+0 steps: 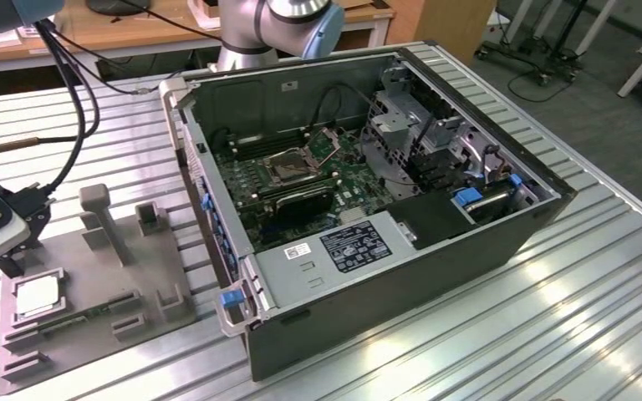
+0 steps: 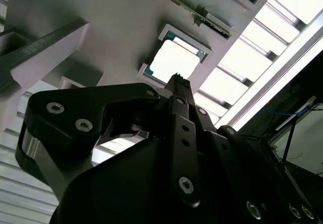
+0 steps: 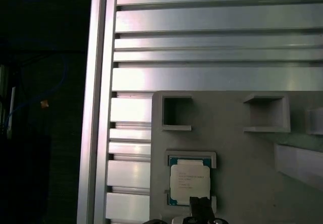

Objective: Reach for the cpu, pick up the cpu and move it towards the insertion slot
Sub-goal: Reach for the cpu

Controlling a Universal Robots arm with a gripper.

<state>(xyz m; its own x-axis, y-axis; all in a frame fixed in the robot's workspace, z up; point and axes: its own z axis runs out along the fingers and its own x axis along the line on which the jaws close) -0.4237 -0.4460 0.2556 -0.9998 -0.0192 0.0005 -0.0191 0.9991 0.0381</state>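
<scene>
Gleaming silver, the square cpu (image 3: 189, 181) lies in a grey fixture (image 3: 242, 156).

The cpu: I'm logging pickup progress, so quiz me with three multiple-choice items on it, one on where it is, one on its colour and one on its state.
1. Where is the cpu?
A. in a pocket of the grey fixture
B. in the socket on the green board
C. on the bare table

2. Its top face is:
A. black
B. silvery-white
C. red

3. Its state:
A. lifted into the air
B. standing on edge
C. lying flat, not lifted

Answers:
1 A, grey walls frame it in both wrist views.
2 B, it shines pale in the first wrist view.
3 C, it sits level in its pocket with the gripper near it.
</scene>
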